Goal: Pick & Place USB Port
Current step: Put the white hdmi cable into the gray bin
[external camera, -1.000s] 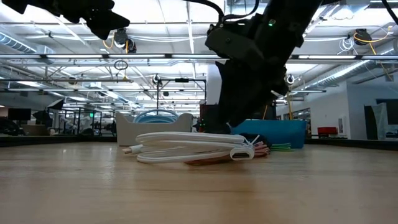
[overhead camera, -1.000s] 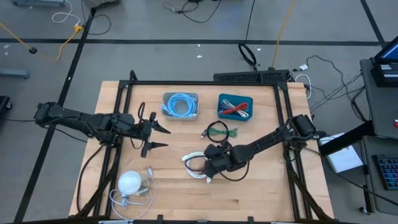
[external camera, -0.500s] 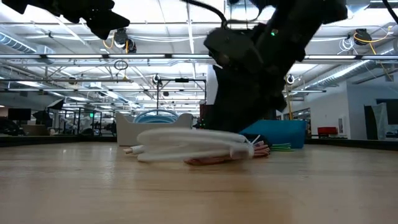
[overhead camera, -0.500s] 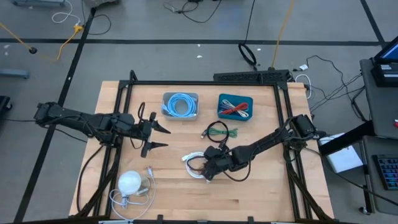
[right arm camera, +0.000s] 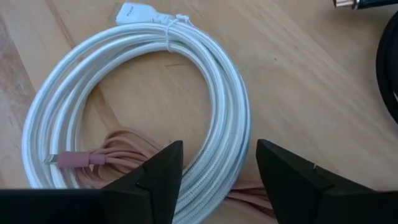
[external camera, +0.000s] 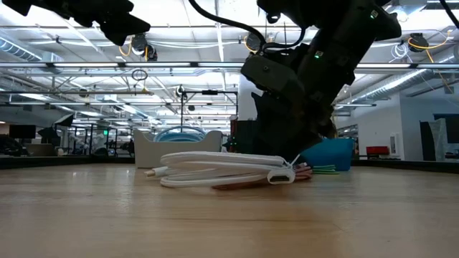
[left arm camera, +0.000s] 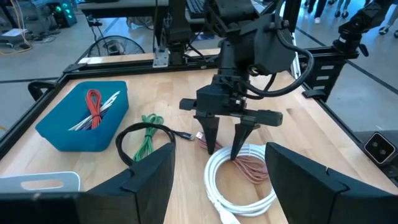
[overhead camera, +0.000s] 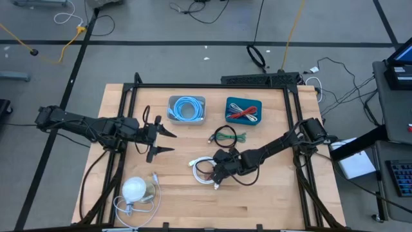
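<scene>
- Two dark arms reached over the wooden table [overhead camera: 257, 200] in the high view. The left gripper [overhead camera: 163, 142] hung above the table's left half, its fingers spread apart and holding nothing. The right gripper [overhead camera: 216, 175] pointed down at a coiled white USB cable [overhead camera: 202, 173] near the table's middle, with a pinkish cable just beside it. At the far edge stood a white bin [overhead camera: 187, 109] holding a light blue cable and a blue bin [overhead camera: 244, 111] holding red and white cables. A black-and-green cable bundle [overhead camera: 227, 136] lay between the blue bin and the right gripper. A white round object [overhead camera: 134, 189] with a loose cord lay near the front left corner.
- In the low view, the white USB cable [external camera: 222, 170] lay flat on the wood, its plug end tied with a white strap at the right of the coil. The right arm [external camera: 308, 79] loomed directly behind it; I could not tell from here whether the fingers touched it.
- From the left wrist view, the right gripper [left arm camera: 225, 144] stood with both fingertips [left arm camera: 210, 142] pointing down and apart, at the far rim of the white coil [left arm camera: 239, 183] and the pink cable [left arm camera: 247, 168]. The blue bin [left arm camera: 87, 118] and the green-and-black bundle [left arm camera: 146, 135] sat beside it.
- In the right wrist view, the two dark fingers [right arm camera: 155, 177] stood wide, straddling a section of the white coil [right arm camera: 233, 118], not clamped on it. The pink cable [right arm camera: 112, 162] lay partly inside the coil.
</scene>
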Robot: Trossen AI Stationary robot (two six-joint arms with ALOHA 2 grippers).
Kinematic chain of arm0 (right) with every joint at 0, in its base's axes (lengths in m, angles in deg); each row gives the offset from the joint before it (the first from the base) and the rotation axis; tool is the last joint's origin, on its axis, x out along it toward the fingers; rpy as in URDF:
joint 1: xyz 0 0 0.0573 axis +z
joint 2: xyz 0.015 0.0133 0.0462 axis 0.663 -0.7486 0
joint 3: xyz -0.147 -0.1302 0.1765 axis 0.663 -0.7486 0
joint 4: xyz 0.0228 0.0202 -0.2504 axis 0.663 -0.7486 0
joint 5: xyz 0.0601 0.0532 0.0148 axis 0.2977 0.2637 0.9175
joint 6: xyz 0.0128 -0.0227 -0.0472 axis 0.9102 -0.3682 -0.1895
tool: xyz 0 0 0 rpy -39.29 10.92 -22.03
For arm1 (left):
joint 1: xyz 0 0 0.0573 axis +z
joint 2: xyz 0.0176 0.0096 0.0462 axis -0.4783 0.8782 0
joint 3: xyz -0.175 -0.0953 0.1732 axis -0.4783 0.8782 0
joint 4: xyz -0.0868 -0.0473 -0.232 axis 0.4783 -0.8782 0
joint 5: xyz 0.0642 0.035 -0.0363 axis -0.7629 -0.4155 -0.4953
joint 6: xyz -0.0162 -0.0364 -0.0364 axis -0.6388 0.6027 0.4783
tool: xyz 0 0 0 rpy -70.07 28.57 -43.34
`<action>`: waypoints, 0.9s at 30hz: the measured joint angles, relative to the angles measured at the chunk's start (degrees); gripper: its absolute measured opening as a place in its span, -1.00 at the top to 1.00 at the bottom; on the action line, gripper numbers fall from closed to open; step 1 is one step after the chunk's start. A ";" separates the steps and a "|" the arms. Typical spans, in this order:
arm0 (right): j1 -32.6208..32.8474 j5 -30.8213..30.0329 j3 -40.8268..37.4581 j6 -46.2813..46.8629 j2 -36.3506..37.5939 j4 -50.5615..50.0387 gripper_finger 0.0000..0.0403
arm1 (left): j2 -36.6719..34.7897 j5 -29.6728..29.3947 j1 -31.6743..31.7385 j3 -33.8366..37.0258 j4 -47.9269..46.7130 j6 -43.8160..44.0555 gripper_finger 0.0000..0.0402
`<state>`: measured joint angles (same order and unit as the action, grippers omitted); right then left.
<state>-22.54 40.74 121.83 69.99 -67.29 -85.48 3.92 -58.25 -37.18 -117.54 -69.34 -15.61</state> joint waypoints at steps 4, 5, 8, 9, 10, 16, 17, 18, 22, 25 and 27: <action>-0.22 -0.02 0.00 -0.34 -0.04 -0.33 0.16 | 0.00 0.00 0.00 0.00 -0.02 0.00 -0.27; -0.22 -0.05 0.00 -0.62 -0.04 -0.40 0.22 | 0.00 0.00 0.00 0.00 -0.02 0.00 -0.27; -0.25 -0.13 0.00 -1.34 -0.04 -0.39 0.47 | 0.00 0.00 -0.01 0.00 -0.02 0.00 -0.27; -0.25 -0.13 0.00 -1.66 -0.04 -0.35 0.56 | 0.00 0.00 0.00 0.00 -0.02 0.00 -0.27; -0.25 -0.10 0.00 -2.13 -0.04 -0.30 0.66 | 0.00 0.00 0.00 0.00 -0.04 0.00 -0.27; -0.27 -0.22 0.00 -4.49 -0.04 0.68 0.93 | 0.00 0.00 0.00 0.00 -0.04 0.00 -0.27; -0.27 -0.29 0.00 -4.62 -0.04 0.77 0.92 | 0.00 0.00 0.00 0.00 -0.03 0.00 -0.27; -0.27 -0.39 0.00 -4.98 -0.04 0.93 0.92 | 0.00 0.00 0.00 0.00 -0.04 0.00 -0.27; 0.26 -2.32 -0.07 -7.61 -0.17 3.40 0.96 | 0.00 0.00 0.00 0.00 -0.04 0.00 -0.27; 0.59 -3.29 -0.05 -9.93 -0.17 7.49 0.96 | 0.00 0.00 0.00 0.00 -0.09 -0.02 -0.27; 0.62 -3.25 -0.02 -11.33 -0.17 9.36 0.96 | 0.00 0.00 0.00 0.00 -0.09 -0.02 -0.27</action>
<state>-21.93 37.50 121.80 58.66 -67.46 -76.12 3.92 -58.25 -37.18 -117.54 -69.43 -15.64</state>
